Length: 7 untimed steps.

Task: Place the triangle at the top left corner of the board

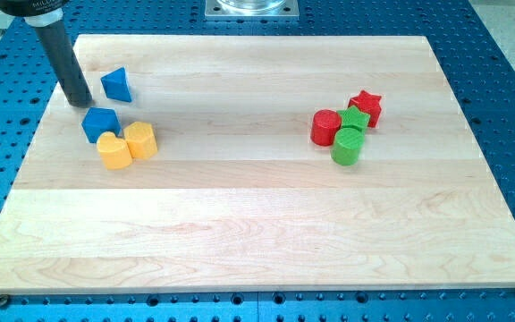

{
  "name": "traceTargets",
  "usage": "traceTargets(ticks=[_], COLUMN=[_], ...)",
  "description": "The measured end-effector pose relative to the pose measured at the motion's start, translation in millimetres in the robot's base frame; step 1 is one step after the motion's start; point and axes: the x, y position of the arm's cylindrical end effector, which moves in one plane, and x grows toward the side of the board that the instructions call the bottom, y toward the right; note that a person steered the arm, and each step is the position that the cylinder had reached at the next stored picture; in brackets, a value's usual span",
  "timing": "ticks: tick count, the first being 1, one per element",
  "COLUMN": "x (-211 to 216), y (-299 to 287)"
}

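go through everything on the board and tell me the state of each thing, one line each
Dark rod, my tip: on the board, left of the blue triangle, apart.
Blue triangle block: near top left, alone.
Blue cube-like block: against the yellow pair.
Two yellow blocks: side by side.
Red and green blocks: clustered at right.
Wooden board: flat.

Blue triangle (117, 85), yel heart (113, 150), red star (366, 106), pale wood board (257, 233).
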Motion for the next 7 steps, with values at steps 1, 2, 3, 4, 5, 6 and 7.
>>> traceTargets(ticks=[1, 2, 3, 4, 5, 6, 7], x=[16.1, -9.6, -53.2, -49.1, -77.9, -78.3, -57.2], y=[29.8, 49.8, 50.8, 91.0, 87.8, 35.9, 53.0])
